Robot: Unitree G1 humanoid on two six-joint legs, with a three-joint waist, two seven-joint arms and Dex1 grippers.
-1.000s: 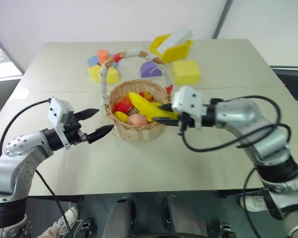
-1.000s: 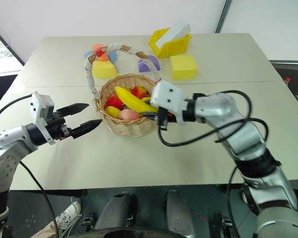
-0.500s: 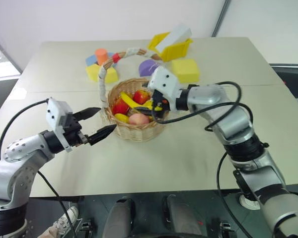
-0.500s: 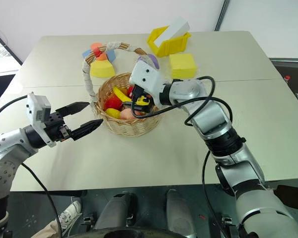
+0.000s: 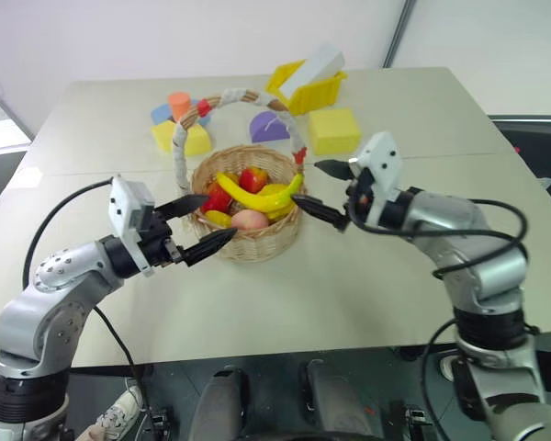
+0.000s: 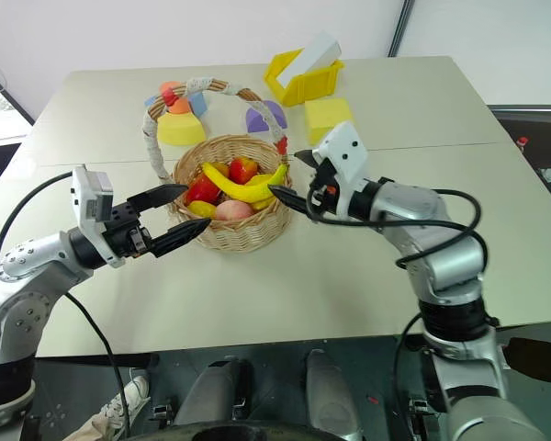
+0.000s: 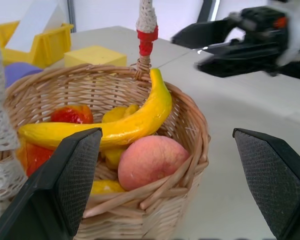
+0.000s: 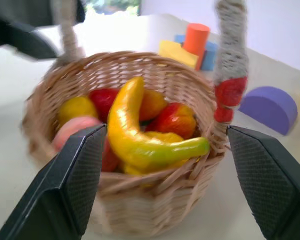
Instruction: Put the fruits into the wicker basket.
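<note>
Banana [image 5: 257,196] and peach [image 5: 250,220] lie inside the wicker basket [image 5: 248,243], and I see my left gripper [image 5: 205,225] and right gripper [image 5: 320,190] flanking its rim, both spread wide, empty, pointing level.

The round tan wicker basket [image 5: 248,220] stands upright mid-bench, its white, red-banded handle arching above. The curved yellow banana [image 5: 257,194] lies across the top inside, the pink peach [image 5: 250,220] beneath it at the near rim.

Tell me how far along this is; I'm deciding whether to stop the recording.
Still under way, though the banana and peach lie in the wicker basket. Nothing in hand: left end effector and right end effector stand open beside it. No fruit visible on the table.
</note>
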